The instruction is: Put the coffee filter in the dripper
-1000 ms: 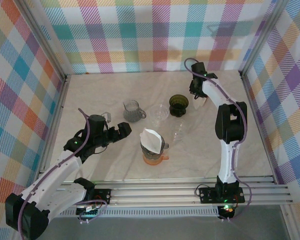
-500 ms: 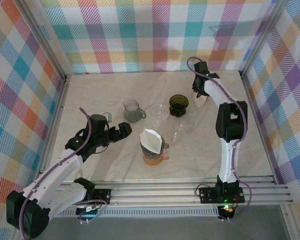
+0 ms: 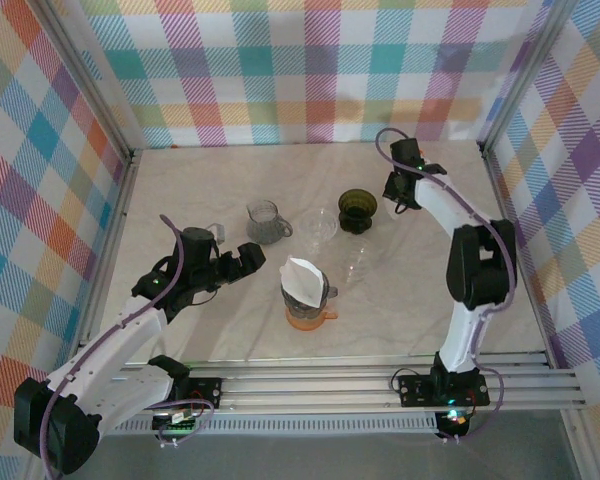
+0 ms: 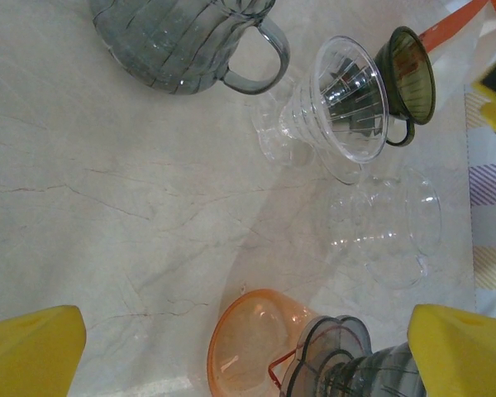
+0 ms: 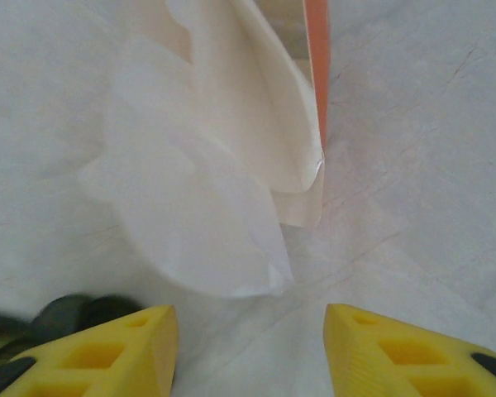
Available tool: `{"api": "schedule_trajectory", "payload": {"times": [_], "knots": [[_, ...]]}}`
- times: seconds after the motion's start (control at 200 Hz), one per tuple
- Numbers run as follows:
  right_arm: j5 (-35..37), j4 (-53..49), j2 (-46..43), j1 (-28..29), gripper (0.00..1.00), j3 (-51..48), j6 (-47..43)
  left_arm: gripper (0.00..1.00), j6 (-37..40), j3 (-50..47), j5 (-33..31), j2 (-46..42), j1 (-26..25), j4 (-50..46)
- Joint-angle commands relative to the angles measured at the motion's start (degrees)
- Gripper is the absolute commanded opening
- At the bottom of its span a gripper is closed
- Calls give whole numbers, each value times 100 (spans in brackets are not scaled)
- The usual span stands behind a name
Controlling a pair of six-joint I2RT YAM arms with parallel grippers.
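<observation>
I am widening my right fingers (image 5: 99, 351), partly open and empty, just short of the coffee filter (image 5: 194, 211), readying for a grasp.

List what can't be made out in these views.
- Right wrist view: the filter pack is cut off by the top edge; its count is unreadable.
- Right wrist view: a dark shape at lower left is blurred, half behind a finger.
- Left wrist view: the grey dripper is cut by the bottom edge.
- Top view: the right arm covers the loose filter.
</observation>
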Motion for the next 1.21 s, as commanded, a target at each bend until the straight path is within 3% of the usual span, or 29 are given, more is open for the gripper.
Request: {"api": "schedule_trajectory", "payload": {"times": [0.0, 0.3, 0.67, 0.91, 1.2], "knots": [[-187, 203, -894, 65, 53, -376, 135, 100, -3, 101, 114, -209, -23, -52], [-1438, 371, -2950, 426, 57, -1815, 265, 100, -50, 122, 201, -873, -23, -439], [-2030, 801, -4581, 2073, 58, -3217, 223, 98, -138, -37, 349, -1353, -23, -755], [-1904, 630, -4584, 3156, 59, -3087, -125, 76, -20, 120, 840, -1210, -81, -560], [-1407, 77, -3924, 3890, 56, -2450, -473, 76, 279, 613, 509, -786, -798, -771]]}}
